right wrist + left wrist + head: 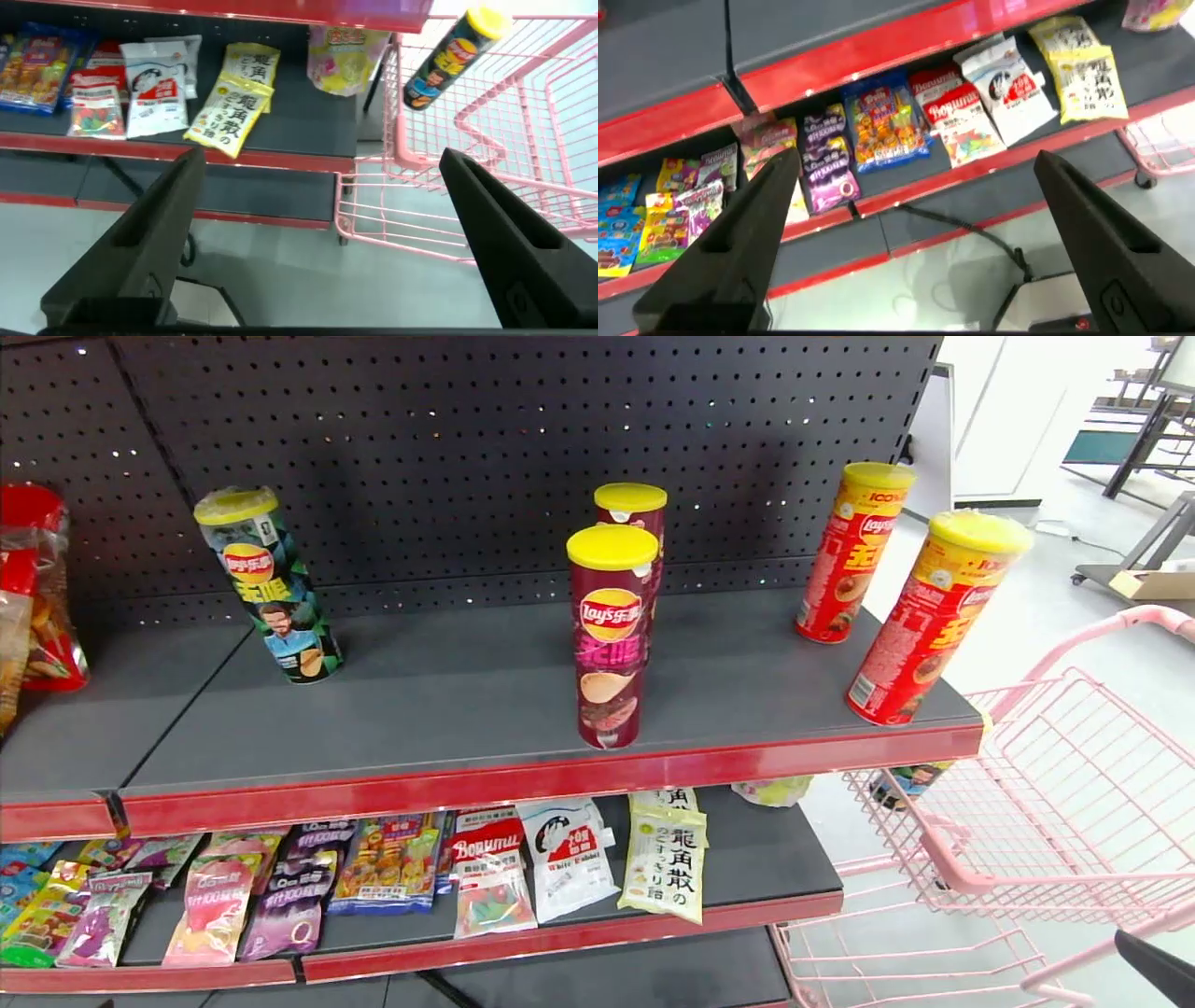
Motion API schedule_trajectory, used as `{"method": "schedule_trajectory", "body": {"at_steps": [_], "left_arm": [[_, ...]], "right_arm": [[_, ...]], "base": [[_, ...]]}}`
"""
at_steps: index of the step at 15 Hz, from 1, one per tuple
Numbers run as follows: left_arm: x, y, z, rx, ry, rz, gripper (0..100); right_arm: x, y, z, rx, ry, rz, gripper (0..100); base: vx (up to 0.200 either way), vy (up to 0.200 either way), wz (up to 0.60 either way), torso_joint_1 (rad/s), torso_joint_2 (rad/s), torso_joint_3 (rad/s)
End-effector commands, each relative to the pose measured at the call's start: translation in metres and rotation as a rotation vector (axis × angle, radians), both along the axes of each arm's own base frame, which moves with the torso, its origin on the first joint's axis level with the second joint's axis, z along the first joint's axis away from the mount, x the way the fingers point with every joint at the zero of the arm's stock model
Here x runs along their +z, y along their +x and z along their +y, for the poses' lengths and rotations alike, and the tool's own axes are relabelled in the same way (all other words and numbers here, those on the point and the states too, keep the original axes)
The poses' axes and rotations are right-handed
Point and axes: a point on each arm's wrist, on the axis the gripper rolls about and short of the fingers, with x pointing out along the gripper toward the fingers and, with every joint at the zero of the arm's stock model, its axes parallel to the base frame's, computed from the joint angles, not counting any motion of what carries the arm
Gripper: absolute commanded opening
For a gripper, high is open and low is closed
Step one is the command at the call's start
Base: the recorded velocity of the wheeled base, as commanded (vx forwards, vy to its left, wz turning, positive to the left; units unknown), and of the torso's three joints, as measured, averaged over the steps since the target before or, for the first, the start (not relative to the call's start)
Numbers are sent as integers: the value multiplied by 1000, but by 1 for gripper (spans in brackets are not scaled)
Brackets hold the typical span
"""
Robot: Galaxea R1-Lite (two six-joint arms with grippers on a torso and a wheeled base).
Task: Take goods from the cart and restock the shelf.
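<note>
On the upper shelf [523,775] stand a green-black chip can [269,588], two maroon cans [610,637] one behind the other, and two red cans [894,618] at the right end. To the right of the shelf stands the pink cart [1064,775]. A dark chip can with a yellow lid [451,56] leans inside the cart [523,177]. My left gripper [924,252] hangs open over the floor in front of the lower shelf. My right gripper [322,243] is open too, low, before the shelf's right end and the cart, holding nothing.
Flat snack bags [392,863] lie in a row on the lower shelf [560,938], also seen as bags [878,121] from the left wrist. A yellow-green bag [341,61] lies at that shelf's right end. More red packs [33,588] stand at the upper shelf's far left.
</note>
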Motion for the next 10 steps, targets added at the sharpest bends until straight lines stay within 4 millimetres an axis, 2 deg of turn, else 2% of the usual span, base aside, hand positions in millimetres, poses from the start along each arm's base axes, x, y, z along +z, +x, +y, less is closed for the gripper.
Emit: {"method": "schedule_trajectory", "body": {"at_steps": [1,9,10], "left_arm": [[0,0,0,0,-2,-2,100],[0,-2,1,0,4,-15,100],[0,-2,1,-1,6,-15,100]], "right_arm": [[0,1,0,0,-2,8,100],[-3,4,0,2,-9,25,100],[-3,4,0,2,-11,27,100]], "base": [[0,-200,0,12,2,7],[0,-200,0,5,2,5],[0,0,0,0,0,0]]}}
